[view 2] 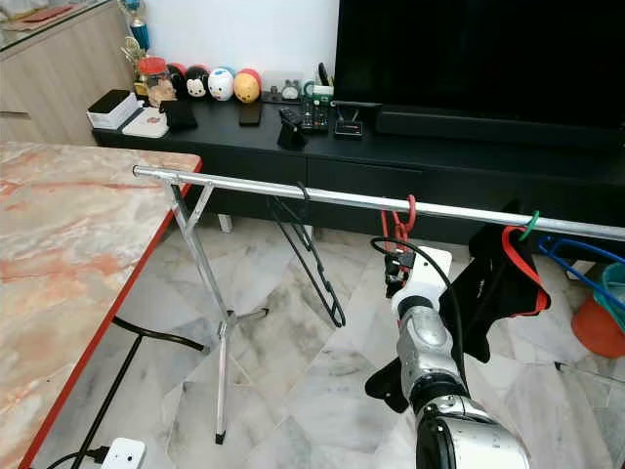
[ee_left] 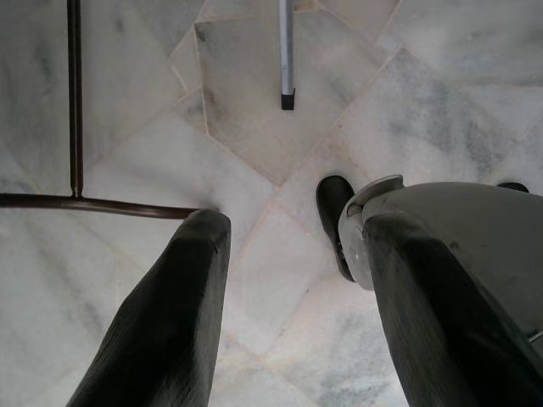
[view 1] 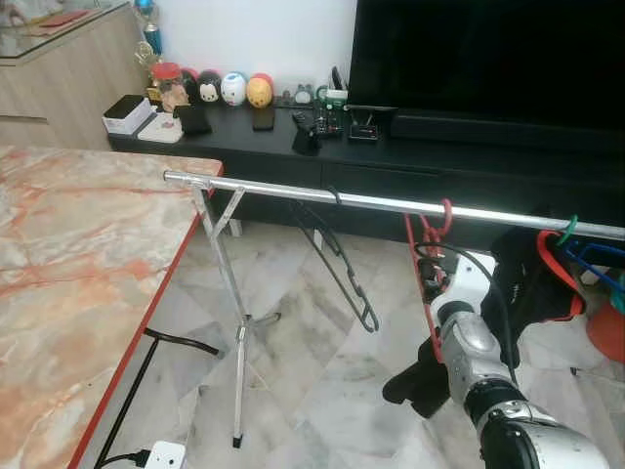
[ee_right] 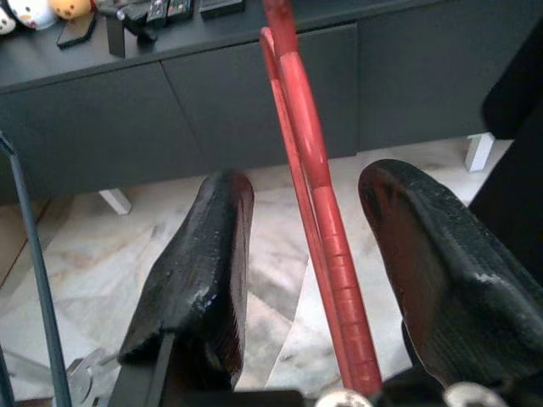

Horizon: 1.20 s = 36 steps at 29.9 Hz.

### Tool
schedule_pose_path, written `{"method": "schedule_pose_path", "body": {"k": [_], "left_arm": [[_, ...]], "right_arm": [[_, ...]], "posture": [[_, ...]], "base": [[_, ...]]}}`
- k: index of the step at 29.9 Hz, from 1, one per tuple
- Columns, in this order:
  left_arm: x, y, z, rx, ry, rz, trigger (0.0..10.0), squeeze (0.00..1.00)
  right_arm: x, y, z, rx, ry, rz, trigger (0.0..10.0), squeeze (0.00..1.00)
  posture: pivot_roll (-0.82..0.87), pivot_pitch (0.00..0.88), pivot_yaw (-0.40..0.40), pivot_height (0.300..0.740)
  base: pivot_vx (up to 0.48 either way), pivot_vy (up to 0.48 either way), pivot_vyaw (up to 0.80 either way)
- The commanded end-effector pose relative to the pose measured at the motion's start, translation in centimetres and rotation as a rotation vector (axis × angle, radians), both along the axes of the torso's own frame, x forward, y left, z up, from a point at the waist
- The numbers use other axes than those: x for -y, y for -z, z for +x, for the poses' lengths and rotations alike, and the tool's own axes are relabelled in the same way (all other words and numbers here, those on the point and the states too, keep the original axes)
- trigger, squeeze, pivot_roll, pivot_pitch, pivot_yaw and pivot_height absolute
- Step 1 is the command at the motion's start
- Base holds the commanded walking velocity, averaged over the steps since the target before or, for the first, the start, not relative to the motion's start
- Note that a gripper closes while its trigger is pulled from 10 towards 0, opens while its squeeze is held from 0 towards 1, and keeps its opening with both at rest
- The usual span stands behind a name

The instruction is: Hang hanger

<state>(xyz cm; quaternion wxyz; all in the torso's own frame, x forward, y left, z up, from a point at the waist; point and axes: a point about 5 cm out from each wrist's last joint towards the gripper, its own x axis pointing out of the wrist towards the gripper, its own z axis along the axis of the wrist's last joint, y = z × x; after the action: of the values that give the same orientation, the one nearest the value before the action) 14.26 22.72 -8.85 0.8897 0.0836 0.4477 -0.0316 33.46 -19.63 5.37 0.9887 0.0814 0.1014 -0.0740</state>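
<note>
Two hangers hang by their hooks on the horizontal silver metal rail (view 1: pixel 293 193) of the folding drying rack: a black wire hanger (view 1: pixel 337 256) near the middle of the rail, and a red plastic hanger (view 2: pixel 402 227) further toward the robot's right. The red hook sits over the rail, and the hanger body drops down behind the right arm. The right gripper (ee_right: pixel 305 254) is raised just below the rail. Its jaws are spread, one black finger on each side of the red hanger's shaft, with a visible gap between each finger pad (ee_right: pixel 212 254) and the plastic; the hanger is not clamped. A black garment with red trim (view 2: pixel 498 278) hangs on the rail beside the red hanger, on a green hook (view 2: pixel 528 226), and blue hangers (view 1: pixel 596 259) lie further right.

The left gripper (ee_left: pixel 288 288) points down at the pale marble tile floor (ee_left: pixel 280 144), jaws released and empty. Its wrist view also shows a rack leg tip (ee_left: pixel 288 93) and a dark table-leg bar (ee_left: pixel 85 203).

On the robot's left stands a surface of orange-veined marble with a red edge (view 1: pixel 88 264). Behind the rail, a long black TV cabinet (view 1: pixel 410 161) carries small round toy figures (view 1: pixel 232 89) and remote controls, below a large dark television screen (view 1: pixel 488 54).
</note>
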Motion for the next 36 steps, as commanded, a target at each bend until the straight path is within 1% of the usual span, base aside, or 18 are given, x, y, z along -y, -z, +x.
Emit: {"method": "schedule_pose_path", "body": {"k": [1, 5, 6, 8, 10, 13, 15, 16, 17, 20, 21, 22, 23, 24, 25, 28, 32, 36], "left_arm": [[0.0, 0.3, -0.7, -0.031, -0.003, 0.002, 10.0, 0.0], [0.0, 0.3, -0.8, -0.033, -0.001, 0.002, 10.0, 0.0], [0.0, 0.3, -0.8, -0.035, 0.009, 0.006, 10.0, 0.0], [0.0, 0.3, -0.8, -0.035, 0.012, 0.007, 10.0, 0.0], [0.1, 0.3, -0.8, -0.034, 0.01, 0.007, 10.0, 0.0], [0.1, 0.3, -0.8, -0.034, 0.011, 0.007, 10.0, 0.0], [0.1, 0.3, -0.7, -0.032, 0.011, 0.005, 10.0, 0.0], [0.2, 0.3, -0.7, -0.032, 0.012, 0.005, 10.0, 0.0], [0.2, 0.3, -0.6, -0.031, 0.013, 0.005, 10.0, 0.0], [0.3, 0.4, -0.6, -0.03, 0.013, 0.004, 10.0, 0.0], [0.4, 0.3, -0.6, -0.025, 0.011, 0.003, 10.0, 0.0], [0.4, 0.3, -0.5, -0.019, 0.007, 0.001, 10.0, 0.0], [0.4, 0.3, -0.5, -0.019, 0.007, 0.001, 10.0, 0.0], [0.5, 0.3, -0.5, -0.017, 0.007, -0.001, 10.0, 0.0], [0.5, 0.3, -0.5, -0.019, 0.008, 0.003, 10.0, 0.0], [0.5, 0.3, -0.5, -0.02, 0.006, 0.005, 10.0, 0.0], [0.4, 0.4, -0.6, -0.023, 0.005, 0.008, 10.0, 0.0], [0.4, 0.5, -0.9, -0.03, 0.006, 0.01, 10.0, 0.0]], "right_arm": [[0.3, -0.4, -0.1, 0.042, 0.016, -0.02, 10.0, 0.0], [0.5, -0.6, -0.4, 0.102, 0.03, -0.029, 10.0, 0.0], [0.5, -0.7, -0.8, 0.146, 0.025, -0.065, 10.0, 0.0], [0.4, -0.7, -1.1, 0.167, 0.019, -0.08, 10.0, 0.0], [0.3, -0.6, -1.6, 0.196, 0.022, -0.085, 10.0, 0.0], [-0.2, -0.3, -2.6, 0.227, -0.005, -0.122, 10.0, 0.0], [-0.3, 0.2, -3.1, 0.218, -0.006, -0.122, 10.0, 0.0], [-0.4, 0.8, -3.5, 0.198, -0.006, -0.122, 10.0, 0.0], [-0.3, 1.9, -4.3, 0.149, -0.004, -0.132, 10.0, 0.0], [-0.2, 3.0, -5.1, 0.092, 0.002, -0.136, 10.0, 0.0], [0.2, 3.6, -5.6, 0.058, 0.031, -0.148, 10.0, 0.0], [1.1, 4.5, -6.5, -0.002, 0.095, -0.16, 10.0, 0.0], [1.1, 4.5, -6.5, -0.002, 0.095, -0.16, 10.0, 0.0], [2.2, 5.5, -7.5, -0.061, 0.2, -0.133, 10.0, 0.0], [2.5, 5.8, -7.9, -0.077, 0.235, -0.129, 10.0, 0.0], [2.8, 5.9, -8.2, -0.08, 0.262, -0.142, 10.0, 0.0], [2.9, 5.9, -8.5, -0.063, 0.282, -0.133, 10.0, 0.0], [2.0, 6.1, -8.5, -0.053, 0.25, -0.103, 10.0, 0.0]], "posture": [[0.01, 0.0, -0.001, 0.74], [0.01, 0.0, -0.002, 0.74], [0.01, 0.0, -0.003, 0.74], [0.01, 0.0, -0.003, 0.74], [0.01, 0.0, -0.004, 0.74], [0.0, 0.0, -0.003, 0.74], [0.0, 0.0, -0.003, 0.74], [0.0, 0.0, -0.004, 0.74], [0.0, 0.0, -0.005, 0.74], [0.0, 0.0, -0.005, 0.74], [0.0, 0.0, -0.008, 0.74], [0.0, 0.0, -0.008, 0.74], [0.0, 0.0, -0.008, 0.74], [0.0, 0.0, -0.009, 0.74], [0.0, 0.0, -0.011, 0.74], [0.0, 0.0, -0.012, 0.74], [0.0, 0.0, -0.011, 0.74], [0.0, 0.0, -0.01, 0.74]], "base": [[0.0, 0.0, 0.0], [0.0, 0.0, 0.0], [0.0, 0.0, 0.0], [0.0, 0.0, 0.0], [0.0, 0.0, 0.0], [0.0, 0.0, 0.0], [0.0, 0.0, 0.0], [0.0, 0.0, 0.0], [0.0, 0.0, 0.0], [0.0, 0.0, 0.0], [0.0, 0.0, 0.0], [0.0, 0.0, 0.0], [0.0, 0.0, 0.0], [0.0, 0.0, 0.0], [0.0, 0.0, 0.0], [0.0, 0.0, 0.0], [0.0, 0.0, 0.0], [0.0, 0.0, 0.0]]}}
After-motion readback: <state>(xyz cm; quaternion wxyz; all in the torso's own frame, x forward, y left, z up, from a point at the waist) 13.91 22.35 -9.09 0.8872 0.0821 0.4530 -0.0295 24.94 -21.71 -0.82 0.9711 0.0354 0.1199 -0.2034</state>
